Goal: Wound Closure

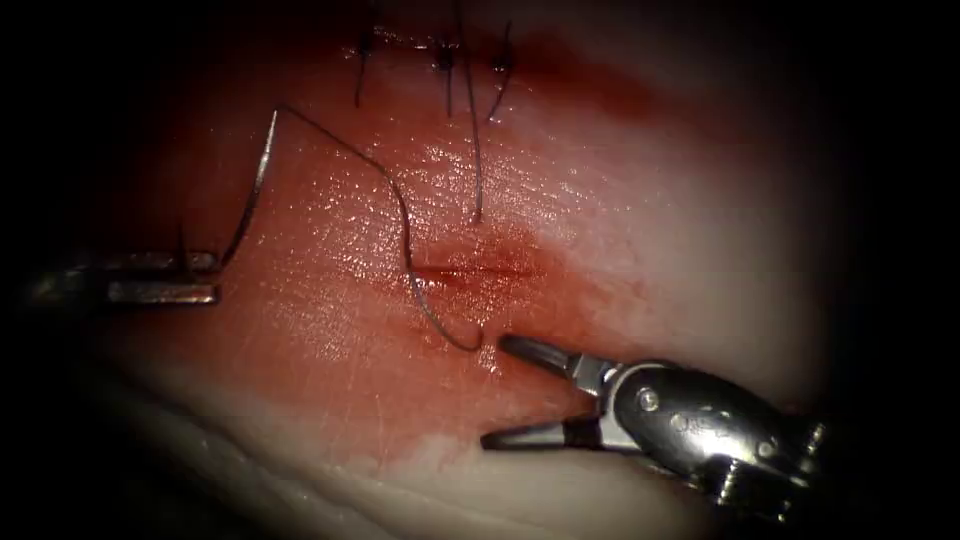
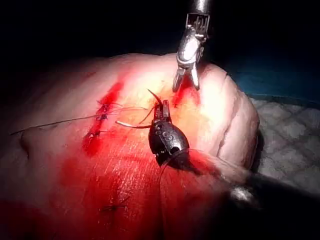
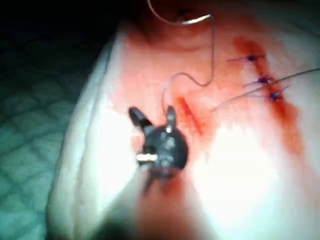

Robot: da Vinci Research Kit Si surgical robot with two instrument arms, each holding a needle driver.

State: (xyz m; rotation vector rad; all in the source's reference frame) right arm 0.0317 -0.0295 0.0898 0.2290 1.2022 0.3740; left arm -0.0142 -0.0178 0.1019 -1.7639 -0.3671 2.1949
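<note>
My left tool (image 1: 190, 277) comes in from the left edge, shut on the curved needle (image 1: 255, 185) near the end away from the thread. The needle arcs up free of the tissue, left of the cut (image 1: 470, 270). Thread (image 1: 400, 205) runs from the needle's upper end down past the cut and enters the tissue (image 1: 700, 230) by my right tool's upper jaw. My right tool (image 1: 495, 392) stands open and empty just below the cut. The left wrist view has the left tool (image 2: 161, 111), needle (image 2: 132, 125) and right tool (image 2: 185, 85). The right wrist view has the open right tool (image 3: 154, 115) and thread (image 3: 212, 50).
Three tied stitches (image 1: 445, 55) with dark cut tails sit in a row along a separate, closed wound beyond the open cut, and one long tail (image 1: 476, 160) hangs toward the cut. Red fluid (image 1: 590, 80) stains the tissue around them. The tissue's pale edge (image 1: 300, 490) falls away in front.
</note>
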